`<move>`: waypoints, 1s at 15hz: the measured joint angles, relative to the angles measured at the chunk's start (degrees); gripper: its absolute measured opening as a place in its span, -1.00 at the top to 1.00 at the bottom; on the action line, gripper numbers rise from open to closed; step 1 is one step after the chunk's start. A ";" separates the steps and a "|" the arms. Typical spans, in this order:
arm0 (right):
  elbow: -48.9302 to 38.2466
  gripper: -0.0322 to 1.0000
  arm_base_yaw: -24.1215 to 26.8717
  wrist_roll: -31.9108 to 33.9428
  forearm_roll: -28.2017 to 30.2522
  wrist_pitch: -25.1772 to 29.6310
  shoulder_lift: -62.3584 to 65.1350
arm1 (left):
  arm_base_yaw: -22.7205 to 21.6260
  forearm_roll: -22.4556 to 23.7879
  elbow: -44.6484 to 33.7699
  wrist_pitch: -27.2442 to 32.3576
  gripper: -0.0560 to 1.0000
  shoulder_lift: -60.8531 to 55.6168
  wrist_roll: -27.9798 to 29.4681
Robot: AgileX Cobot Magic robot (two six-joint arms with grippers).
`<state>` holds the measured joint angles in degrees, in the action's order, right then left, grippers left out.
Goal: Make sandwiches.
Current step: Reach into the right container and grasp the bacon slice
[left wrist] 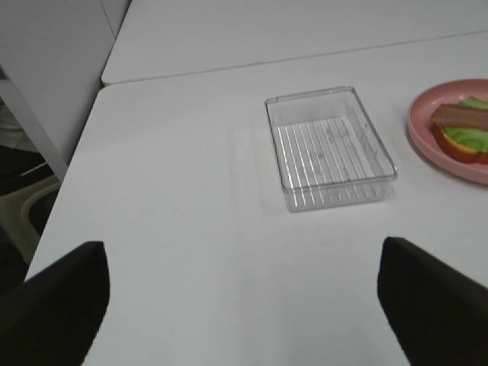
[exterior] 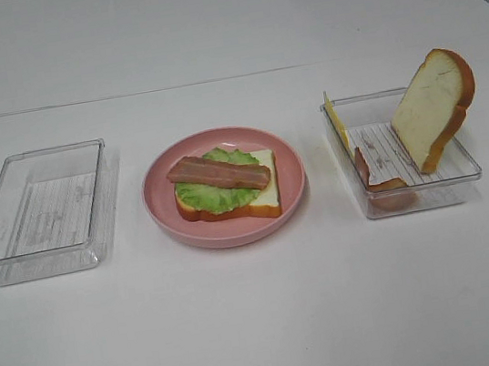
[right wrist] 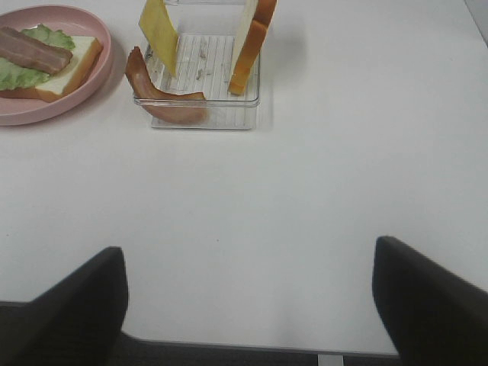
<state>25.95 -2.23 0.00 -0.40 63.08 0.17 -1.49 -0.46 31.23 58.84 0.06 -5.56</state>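
On the pink plate [exterior: 294, 196], the sandwich [exterior: 225, 186] is sitting half built: 1 bread slice, lettuce, 1 bacon strip. The cheese [right wrist: 158, 27], spare bacon [right wrist: 164, 107] and top slice [exterior: 431, 109] are waiting in the right tray [right wrist: 229, 114]. Both the left gripper [left wrist: 242, 252] and the right gripper [right wrist: 248, 252] are gaping wide, gripping nothing; only their dark fingertips are showing

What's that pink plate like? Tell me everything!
The round pink plate looks like smooth plastic with a raised rim. It sits flat on the white table, between an empty clear plastic tray and a second clear tray holding food, touching neither. On it lies a square white bread slice with orange-brown crust, topped by ruffled green lettuce and one brown-red bacon strip.
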 joint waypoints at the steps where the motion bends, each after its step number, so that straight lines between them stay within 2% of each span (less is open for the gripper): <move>1: 0.00 -0.70 0.00 0.00 0.00 0.00 0.00 | 0.00 0.00 -0.29 2.64 -0.76 -0.34 0.00; 15: 0.00 -0.70 0.00 0.00 0.00 0.00 0.00 | 0.00 0.92 -1.60 3.21 -0.75 -0.34 1.26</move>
<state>25.95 -2.23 0.00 -0.40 63.08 0.17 -1.49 0.46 29.62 62.05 -0.29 -4.30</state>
